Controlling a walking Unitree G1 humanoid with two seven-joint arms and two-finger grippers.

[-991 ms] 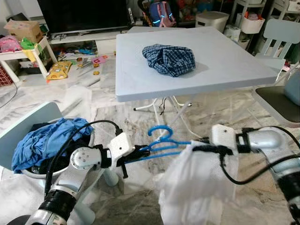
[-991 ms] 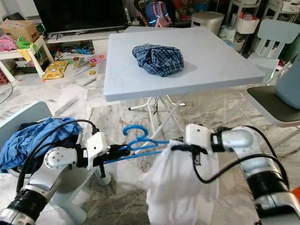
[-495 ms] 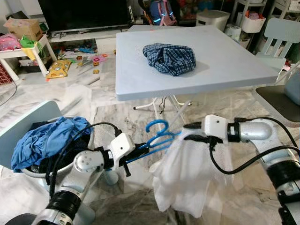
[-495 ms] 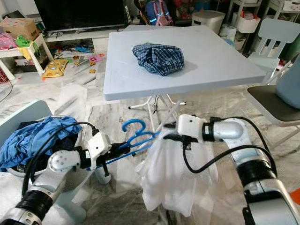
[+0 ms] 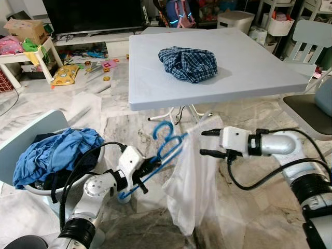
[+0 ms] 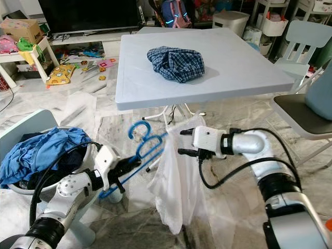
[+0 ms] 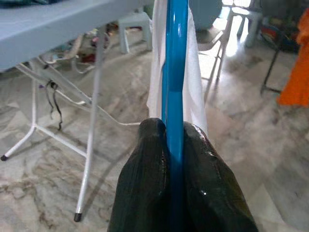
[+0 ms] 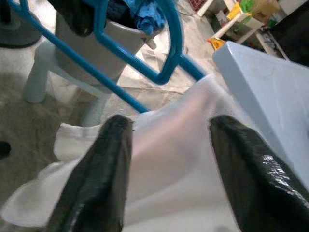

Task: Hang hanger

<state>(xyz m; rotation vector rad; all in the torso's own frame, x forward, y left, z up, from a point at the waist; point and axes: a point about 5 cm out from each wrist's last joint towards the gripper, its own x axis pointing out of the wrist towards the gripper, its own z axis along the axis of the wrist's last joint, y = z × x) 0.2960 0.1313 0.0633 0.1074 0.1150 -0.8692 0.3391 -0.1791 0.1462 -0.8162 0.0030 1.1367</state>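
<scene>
Clearly we were only partway through. Our left end effector point(image 5: 147, 175) had its two black fingers pressed together on the upper shoulder arm of the blue plastic hanger point(image 5: 167, 145); the left wrist view showed the blue bar pinched tight between them. We held the hanger tilted in the air, below and in front of the pale blue tabletop point(image 5: 249, 78), with its hook point(image 5: 162, 128) pointing up toward the tabletop edge and caught on nothing.

A thin white garment point(image 5: 188, 181) hung from the far end of the hanger and drooped toward the marble floor point(image 5: 244, 218). We judged it only partly on, since it bunched at one end instead of spreading across both shoulders. Our right end effector point(image 5: 206, 142) sat just beside the top of that garment with its fingers spread; in the right wrist view the white cloth lay between the open fingers point(image 8: 101, 169) without being gripped.

Apart from this, a crumpled blue checked shirt point(image 5: 188, 63) lay on the tabletop, and a basin heaped with blue clothes point(image 5: 54, 155) stood to our left.

What remained, as we judged it, was to seat the garment properly and then carry the hanger to a rail or hook, none of which we could see.
</scene>
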